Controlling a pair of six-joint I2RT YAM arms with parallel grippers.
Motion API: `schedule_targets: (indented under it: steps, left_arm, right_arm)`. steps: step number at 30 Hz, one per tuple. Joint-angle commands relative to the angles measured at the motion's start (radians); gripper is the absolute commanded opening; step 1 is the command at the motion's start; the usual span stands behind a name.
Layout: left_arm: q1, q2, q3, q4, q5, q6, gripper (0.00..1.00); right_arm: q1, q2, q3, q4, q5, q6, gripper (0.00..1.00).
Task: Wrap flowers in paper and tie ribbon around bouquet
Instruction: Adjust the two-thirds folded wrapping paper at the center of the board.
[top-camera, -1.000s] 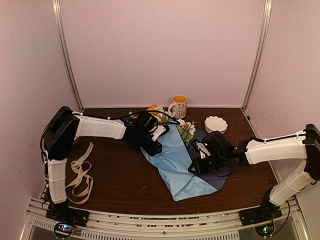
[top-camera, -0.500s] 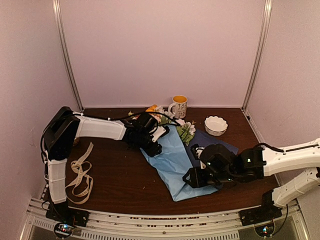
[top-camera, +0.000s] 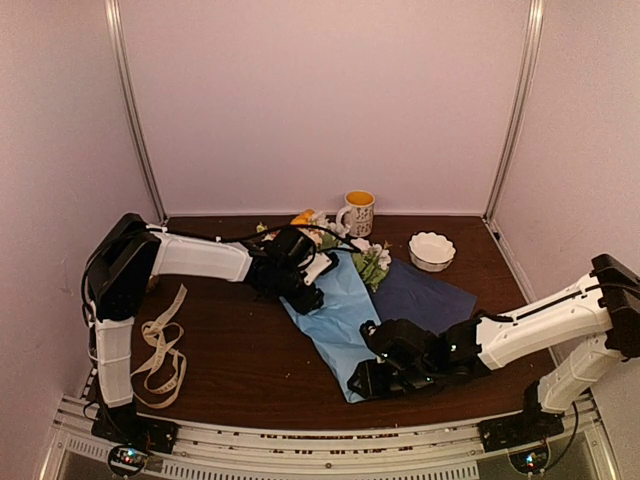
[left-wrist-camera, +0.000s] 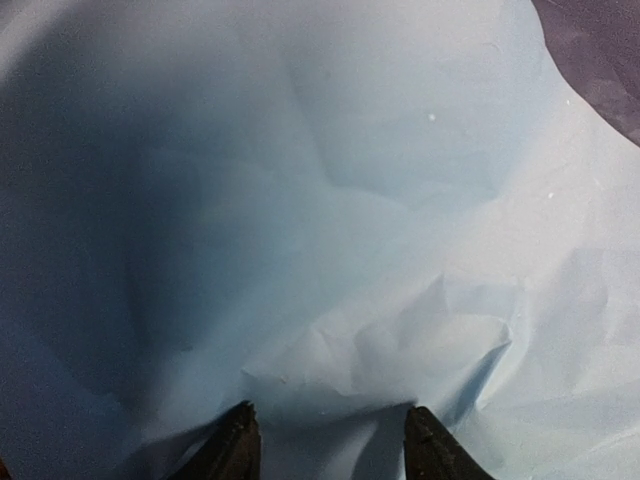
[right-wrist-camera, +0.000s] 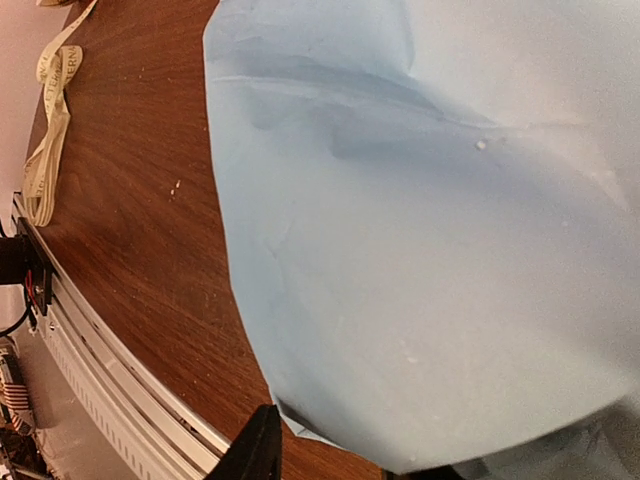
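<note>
The wrapping step is in hand, and the tying has not begun. The paper (top-camera: 340, 320) lies slantwise across the middle of the desk (top-camera: 240, 370). Its light blue face is up on the left, and a navy flap is spread out to the right. The flowers (top-camera: 372, 260) sit at its far end, their blooms poking out just near of the mug (top-camera: 358, 212), with a white bowl (top-camera: 431, 250) to the right. The stems are hidden, presumably under the sheet, though I cannot see them.

The left fingers (left-wrist-camera: 240, 445) are down on the far left part of the sheet, close to the blooms. In the wrist view they stand about half apart with puckered paper between the tips. They look to be pressing on it rather than pinching it. The right fingers (right-wrist-camera: 262, 450) are low at the paper's near corner, right by the desk's near edge. Only one tip shows in that wrist view (the sheet covers where the other would be), so I cannot tell just how far apart they are, but they are open and do not have the corner yet.

The ribbon (top-camera: 160, 345) lies in loose loops at the near left, well apart from the paper and untouched.

The next move, as I judge it, is for the right fingers to get a real grip on that near corner. They would then carry it up and over toward the left while the left fingers keep the far end pinned — thin paper like this will slide or crumple if the hold is shallow.
</note>
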Motion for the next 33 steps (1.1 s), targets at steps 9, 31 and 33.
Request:
schedule_targets:
  steps: [9, 31, 33]
  left_arm:
    - [0.005, 0.009, -0.004, 0.04, -0.012, 0.019, 0.53]
    - [0.006, 0.064, 0.076, -0.008, -0.162, 0.089, 0.54]
    - [0.008, 0.07, 0.082, -0.013, -0.175, 0.091, 0.54]
  right_arm:
    - [0.009, 0.063, 0.016, 0.118, -0.065, 0.011, 0.25]
    - [0.039, 0.043, -0.046, 0.125, -0.293, -0.002, 0.0]
    - [0.043, 0.045, -0.059, 0.14, -0.303, 0.01, 0.0]
